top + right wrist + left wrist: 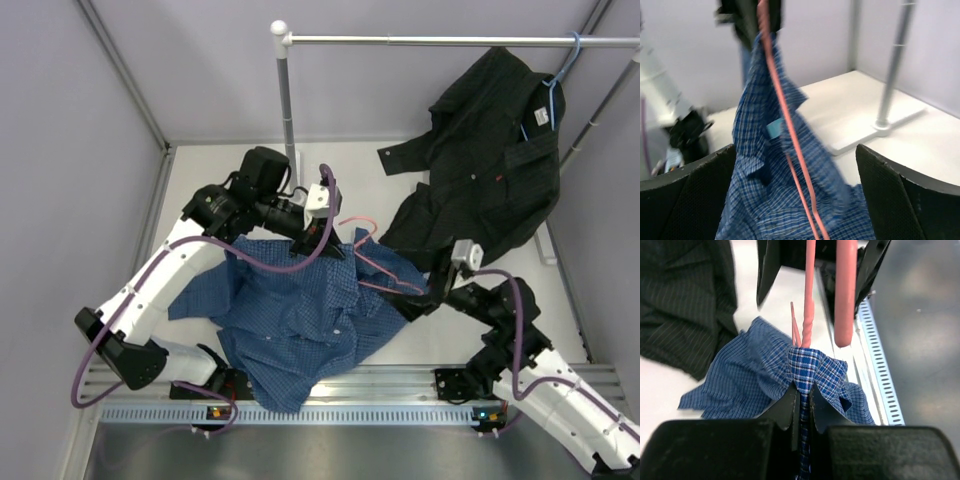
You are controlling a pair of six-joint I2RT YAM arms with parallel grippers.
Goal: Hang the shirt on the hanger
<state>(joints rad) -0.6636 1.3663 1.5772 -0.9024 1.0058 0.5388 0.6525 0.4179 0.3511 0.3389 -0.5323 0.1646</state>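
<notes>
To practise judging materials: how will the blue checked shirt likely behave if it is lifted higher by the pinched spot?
Probably floppy: the shirt hangs in loose folds below the left pincer. Likely light, since a small pinch holds a bunch of it up. It may slip along the hanger, whose wire looks thin and smooth.

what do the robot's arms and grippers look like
Both are white curved shells with black joints. A purple cable loops along the left arm, another along the right arm. Each wrist carries a small white block. The left gripper is smooth black; the right gripper has black, dotted, mesh-like pads.
</notes>
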